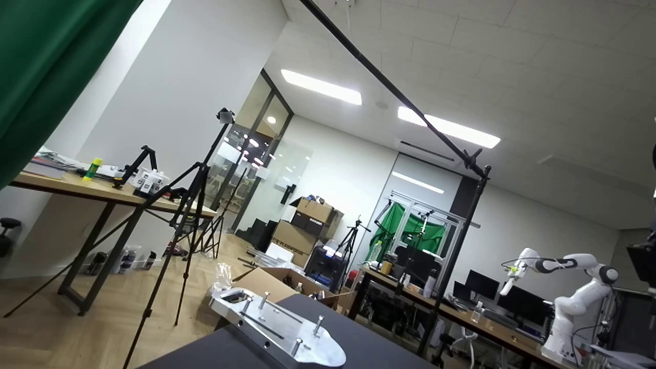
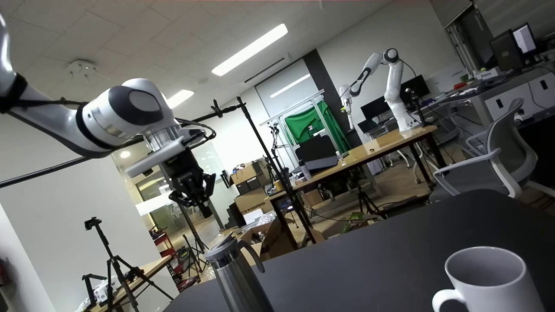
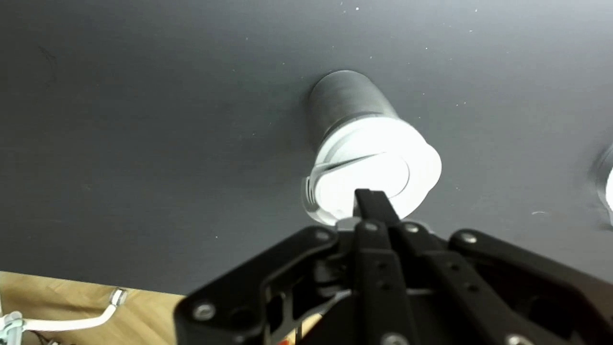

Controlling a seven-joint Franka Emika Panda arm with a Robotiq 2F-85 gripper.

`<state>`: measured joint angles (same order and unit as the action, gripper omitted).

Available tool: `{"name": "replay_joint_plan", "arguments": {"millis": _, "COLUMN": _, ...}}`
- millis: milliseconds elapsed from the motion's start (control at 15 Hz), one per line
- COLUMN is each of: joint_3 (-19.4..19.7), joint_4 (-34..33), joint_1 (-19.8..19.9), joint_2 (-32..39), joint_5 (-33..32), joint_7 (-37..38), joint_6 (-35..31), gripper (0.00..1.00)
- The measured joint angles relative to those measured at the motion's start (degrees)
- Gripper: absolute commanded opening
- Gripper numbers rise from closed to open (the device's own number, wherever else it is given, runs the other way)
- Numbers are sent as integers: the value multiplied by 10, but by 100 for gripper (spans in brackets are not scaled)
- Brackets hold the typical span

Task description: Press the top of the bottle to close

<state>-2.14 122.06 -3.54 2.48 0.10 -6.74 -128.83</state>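
Note:
The bottle is a steel jug (image 2: pixel 243 281) with a pale lid (image 2: pixel 225 250) and a grey handle, standing on the dark table in an exterior view. A small tab sticks up from its lid there. In the wrist view the lid (image 3: pixel 385 136) looks bright white, with a tilted flap and a dark gap along one edge; the steel body (image 3: pixel 347 96) shows behind it. My gripper (image 2: pixel 205 211) is above the lid and apart from it in that exterior view. In the wrist view its fingertips (image 3: pixel 373 194) are together, empty, and overlap the lid. The bottle is out of view in an exterior view.
A white mug (image 2: pixel 490 281) stands on the dark table (image 2: pixel 368 255), right of the jug. A white object (image 3: pixel 609 187) is cut off at the wrist view's right edge. The table edge runs along the wrist view's lower left. A metal plate (image 1: pixel 279 323) with posts shows in an exterior view.

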Motion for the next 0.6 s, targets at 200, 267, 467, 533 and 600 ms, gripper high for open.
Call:
{"name": "replay_joint_plan", "arguments": {"millis": 200, "joint_3": -1, "joint_4": -57, "joint_1": 0, "joint_2": 52, "joint_5": -10, "joint_7": 0, "joint_6": 18, "gripper": 0}}
{"name": "replay_joint_plan", "arguments": {"millis": 267, "joint_3": -2, "joint_4": -68, "joint_1": 0, "joint_2": 64, "joint_5": -13, "joint_7": -1, "joint_6": 20, "gripper": 0}}
{"name": "replay_joint_plan", "arguments": {"millis": 467, "joint_3": -4, "joint_4": -81, "joint_1": 0, "joint_2": 87, "joint_5": -14, "joint_7": -6, "joint_6": 20, "gripper": 0}}
{"name": "replay_joint_plan", "arguments": {"millis": 533, "joint_3": -5, "joint_4": -82, "joint_1": 0, "joint_2": 91, "joint_5": -14, "joint_7": -10, "joint_6": 22, "gripper": 0}}
{"name": "replay_joint_plan", "arguments": {"millis": 600, "joint_3": -5, "joint_4": -82, "joint_1": 0, "joint_2": 94, "joint_5": -14, "joint_7": -13, "joint_6": 25, "gripper": 0}}
